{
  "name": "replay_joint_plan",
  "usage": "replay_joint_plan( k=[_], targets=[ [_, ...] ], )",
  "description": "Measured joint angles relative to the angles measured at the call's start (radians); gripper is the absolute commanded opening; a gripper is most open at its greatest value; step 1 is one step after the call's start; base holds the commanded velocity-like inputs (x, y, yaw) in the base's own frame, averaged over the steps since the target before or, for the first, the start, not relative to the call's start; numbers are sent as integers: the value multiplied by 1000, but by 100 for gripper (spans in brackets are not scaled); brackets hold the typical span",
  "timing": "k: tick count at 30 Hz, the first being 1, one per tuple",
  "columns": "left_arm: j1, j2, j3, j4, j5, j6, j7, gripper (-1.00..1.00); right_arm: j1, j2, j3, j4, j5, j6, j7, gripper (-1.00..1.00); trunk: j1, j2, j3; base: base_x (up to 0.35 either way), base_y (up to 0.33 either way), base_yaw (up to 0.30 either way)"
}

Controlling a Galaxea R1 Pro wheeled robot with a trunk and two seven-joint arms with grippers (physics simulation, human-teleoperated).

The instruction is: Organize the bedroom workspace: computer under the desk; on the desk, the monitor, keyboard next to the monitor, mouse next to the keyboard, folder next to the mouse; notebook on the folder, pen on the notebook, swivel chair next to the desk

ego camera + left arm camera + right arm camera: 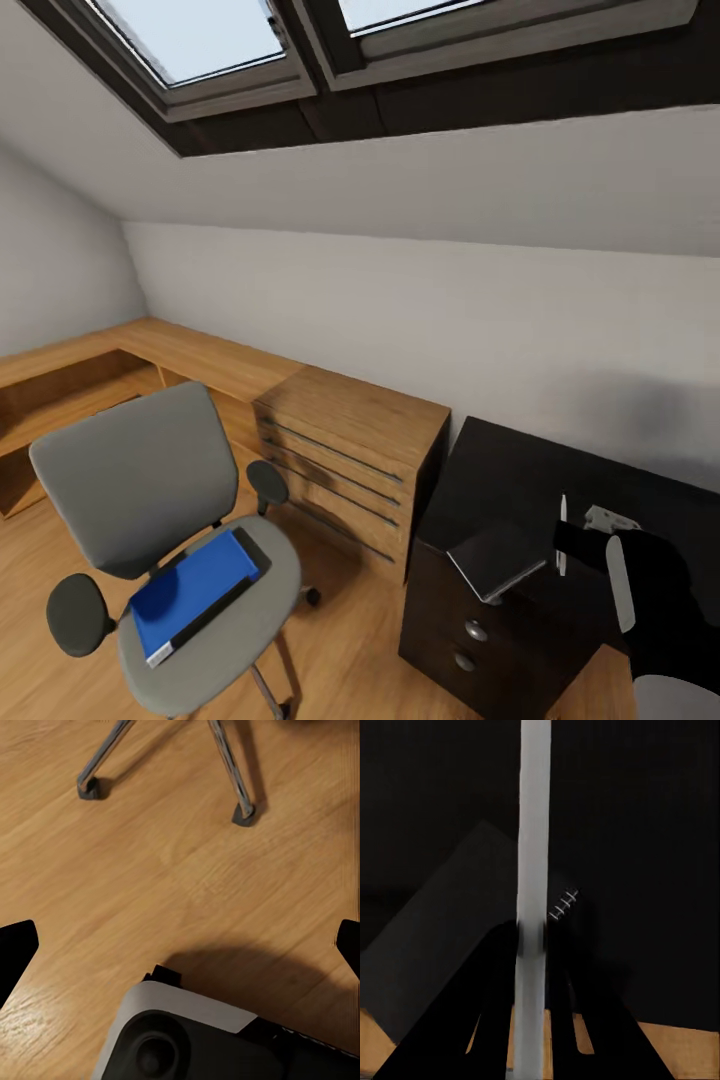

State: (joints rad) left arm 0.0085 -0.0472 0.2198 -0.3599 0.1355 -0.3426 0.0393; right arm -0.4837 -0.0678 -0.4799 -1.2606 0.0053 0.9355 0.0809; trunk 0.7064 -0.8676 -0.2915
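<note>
The right gripper (534, 945) is clenched on a thin pale grey stick, apparently the pen (562, 533), which in the head view stands nearly upright, its long axis running up and down, at the lower right of the frame. In the right wrist view the pen (534, 855) crosses the picture as a straight vertical bar between the dark fingers (487, 1020). Just left of it a dark grey notebook (497, 560) lies flat on the glossy black desk (500, 470), one corner overhanging the front edge above the round-knobbed drawers (470, 640).

The left gripper's fingers (15, 949) sit wide apart, released, over the wooden floor (172, 862), near two chair legs (232, 772).

At the lower left of the head view the swivel chair (140, 480) holds the blue folder (190, 590) flat on its seat, long axis slanting from lower left to upper right. An oak chest (350, 450) stands between chair and desk, under a sloped white wall with skylights (200, 35).
</note>
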Motion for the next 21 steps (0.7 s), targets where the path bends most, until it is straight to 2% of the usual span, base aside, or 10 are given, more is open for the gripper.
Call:
replay_joint_plan(
  k=[9,14,21],
  targets=[
    [0,0,-1,0,0,0,0,100,0,-2,2,59,3,-68,-3,-100,0,0,0,0,-9,-233],
    [0,0,-1,0,0,0,0,100,0,-3,3,71,5,-83,-4,-100,0,0,0,0,-52,-64],
    [0,-1,0,1,0,1,0,100,0,-3,5,94,11,-107,-10,-100,0,0,0,0,-239,-11]
  ],
)
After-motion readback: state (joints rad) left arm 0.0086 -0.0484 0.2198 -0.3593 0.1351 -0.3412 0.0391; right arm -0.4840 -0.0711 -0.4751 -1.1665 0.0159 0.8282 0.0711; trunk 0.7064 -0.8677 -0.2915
